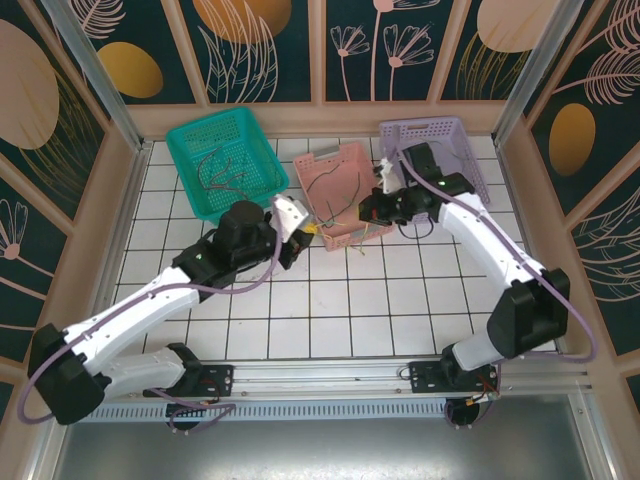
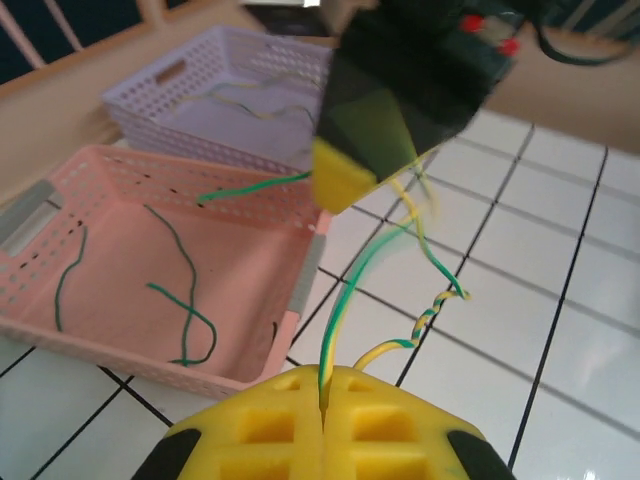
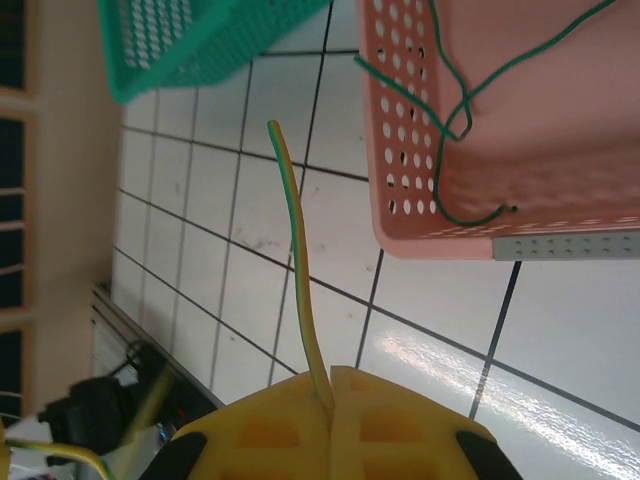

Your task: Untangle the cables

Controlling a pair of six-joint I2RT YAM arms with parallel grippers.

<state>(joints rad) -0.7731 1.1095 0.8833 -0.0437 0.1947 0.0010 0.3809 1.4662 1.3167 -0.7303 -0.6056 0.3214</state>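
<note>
1. Jaws clenched: left gripper (image 2: 325,385) and right gripper (image 3: 330,382) each pinch the thin green-and-yellow cables (image 2: 336,312).
2. Cables stretch between them above the white tiled table (image 2: 560,330), beside a pink perforated plastic basket (image 2: 100,340).
3. Best drawn apart slowly, so the twisted stretch unwinds rather than tightens.

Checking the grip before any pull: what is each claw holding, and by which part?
Left claw: shut on a green-and-yellow wire, near its twisted stretch. Right claw: shut on green-and-yellow wire, back from its free end.
</note>
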